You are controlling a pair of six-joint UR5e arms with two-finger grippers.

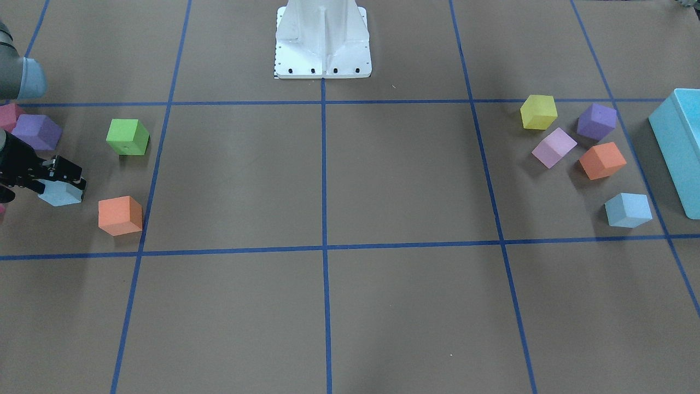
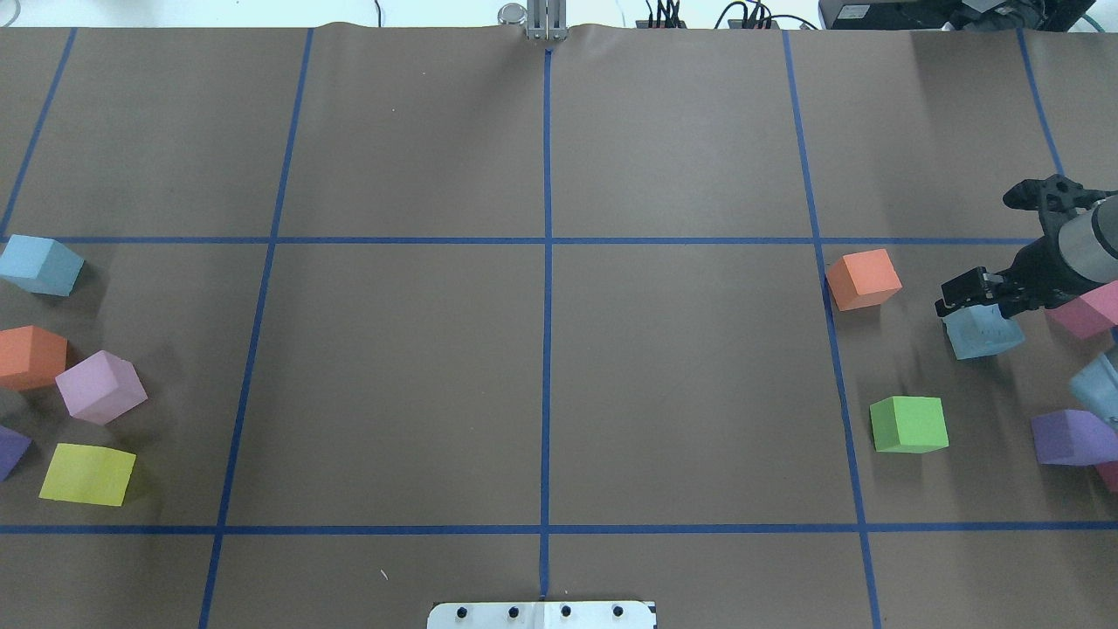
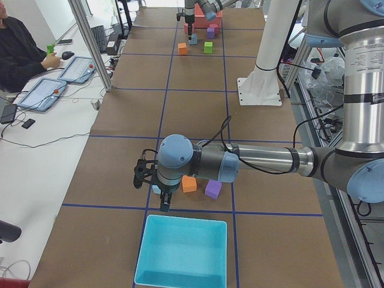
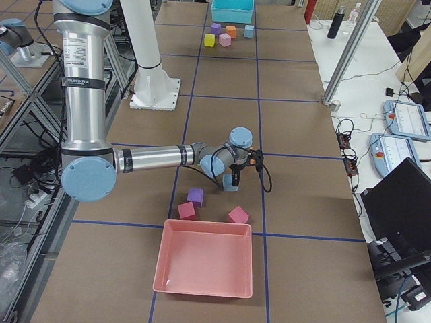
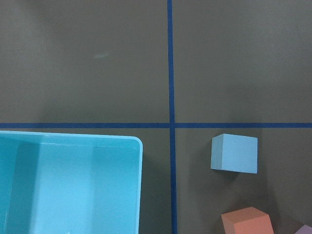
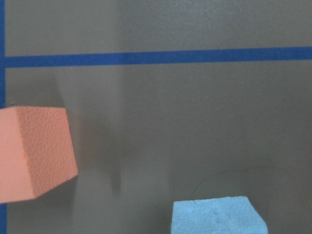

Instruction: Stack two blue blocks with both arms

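One pale blue block (image 1: 61,194) lies at the table's right end, next to an orange cube (image 1: 120,215); it also shows in the overhead view (image 2: 983,334). My right gripper (image 2: 969,295) sits low right over this block, jaws spread about the block's width, and I see no grip on it. The right wrist view shows the block's top (image 6: 219,214) at its bottom edge. The other blue block (image 1: 628,210) lies at the left end and shows in the left wrist view (image 5: 234,153). My left gripper (image 3: 157,186) hangs above that area; it is open.
A turquoise box (image 1: 678,148) stands beside the left block. Yellow (image 1: 538,111), purple (image 1: 596,121), lilac (image 1: 554,147) and orange (image 1: 601,160) cubes cluster near it. A green cube (image 1: 127,137), a purple cube (image 1: 37,131) and a pink tray (image 4: 205,262) are at the right end.
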